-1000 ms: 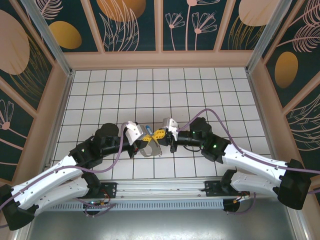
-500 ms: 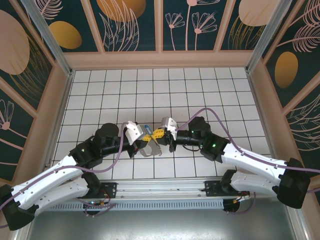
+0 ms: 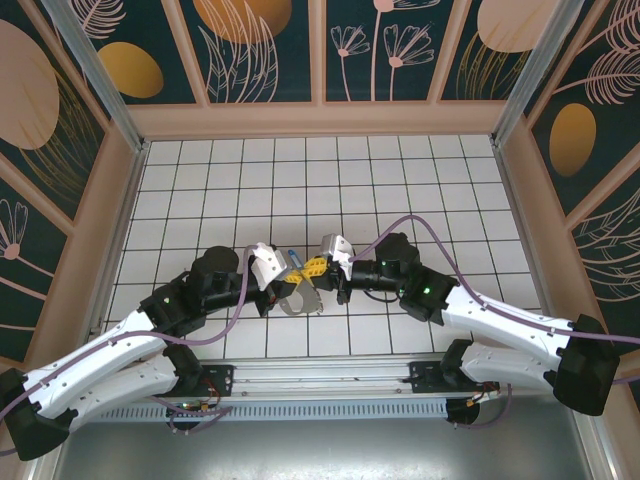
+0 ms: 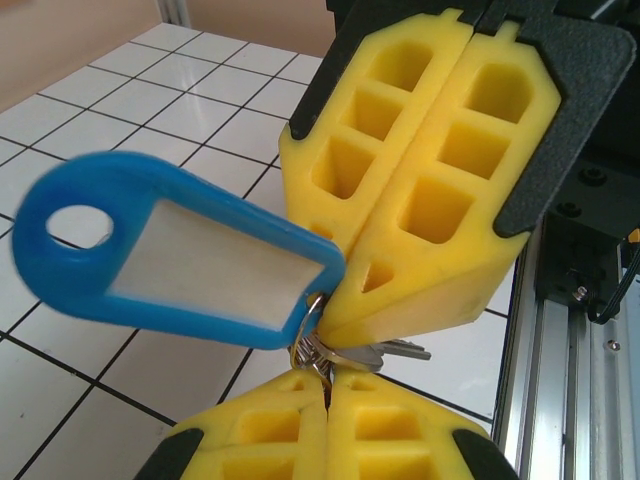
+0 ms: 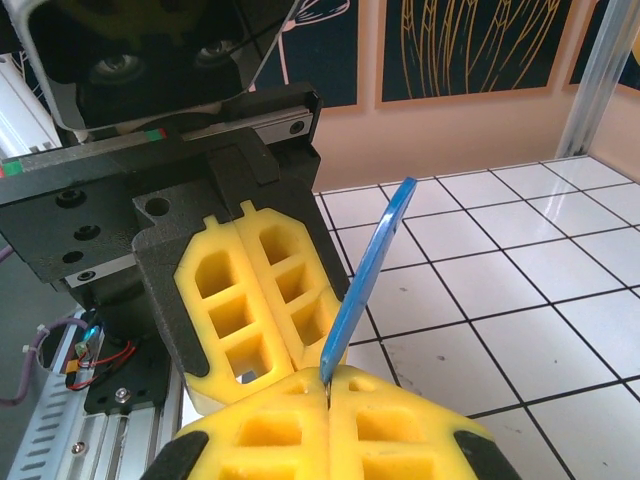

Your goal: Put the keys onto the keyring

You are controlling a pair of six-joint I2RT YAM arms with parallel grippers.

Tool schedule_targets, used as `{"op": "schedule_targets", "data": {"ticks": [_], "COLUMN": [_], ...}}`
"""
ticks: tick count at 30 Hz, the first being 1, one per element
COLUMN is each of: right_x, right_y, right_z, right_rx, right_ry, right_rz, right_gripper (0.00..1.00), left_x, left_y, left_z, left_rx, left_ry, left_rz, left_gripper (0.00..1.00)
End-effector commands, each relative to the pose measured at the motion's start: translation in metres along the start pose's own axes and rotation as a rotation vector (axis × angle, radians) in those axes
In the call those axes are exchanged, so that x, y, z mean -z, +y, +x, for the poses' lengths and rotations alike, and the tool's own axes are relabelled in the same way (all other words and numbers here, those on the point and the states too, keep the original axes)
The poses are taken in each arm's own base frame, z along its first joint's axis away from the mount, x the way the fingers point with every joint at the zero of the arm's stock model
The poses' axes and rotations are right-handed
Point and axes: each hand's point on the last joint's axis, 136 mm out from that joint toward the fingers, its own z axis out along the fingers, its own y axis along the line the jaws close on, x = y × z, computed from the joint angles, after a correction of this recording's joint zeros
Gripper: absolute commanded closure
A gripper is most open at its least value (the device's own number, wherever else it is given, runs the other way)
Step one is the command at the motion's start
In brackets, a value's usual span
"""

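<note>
Two grippers are meeting tip to tip mid-table in the top view: left gripper (image 3: pixel 299 274), right gripper (image 3: pixel 313 268), the key (image 3: pixel 292 256) poking up between them. The keyring (image 3: pixel 299 300) is hanging above the tiles (image 3: pixel 400 180) between them.

Left wrist: I'm seeing left jaws clamping the key's metal end, right jaws pinching beside the tag (image 4: pixel 180 260).

Right wrist: right jaws are squeezing the tag's edge.

A counter (image 3: pixel 300 170) of glossy white tiles with dark grout lines is boxed in by peach-framed walls (image 3: pixel 270 50). Their dark teal panels bear pale flower outlines and orange discs. Aluminium posts (image 3: pixel 95 70) stand at the back corners. Light looks even, perhaps from overhead.
</note>
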Motion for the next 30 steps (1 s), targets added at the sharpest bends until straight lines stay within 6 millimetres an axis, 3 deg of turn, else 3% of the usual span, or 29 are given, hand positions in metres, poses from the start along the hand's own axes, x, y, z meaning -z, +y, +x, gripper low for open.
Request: {"op": "schedule_targets", "data": {"ticks": [1,30], "right_x": [-0.001,-0.001], "right_y": [-0.007,-0.02], "right_z": [-0.007,0.01], "right_rx": [0.005,-0.01], "right_ry": [-0.004,0.089], "right_rz": [0.044,0.116], "right_gripper": [1.0,1.0], "left_x": [0.005,0.003], "left_y": [-0.008,-0.005], "left_z": [-0.021,-0.019], "left_rx": [-0.037,-0.037], "left_ry": [-0.066,-0.056], "left_rz": [0.039,0.025], "left_gripper": [1.0,1.0]}}
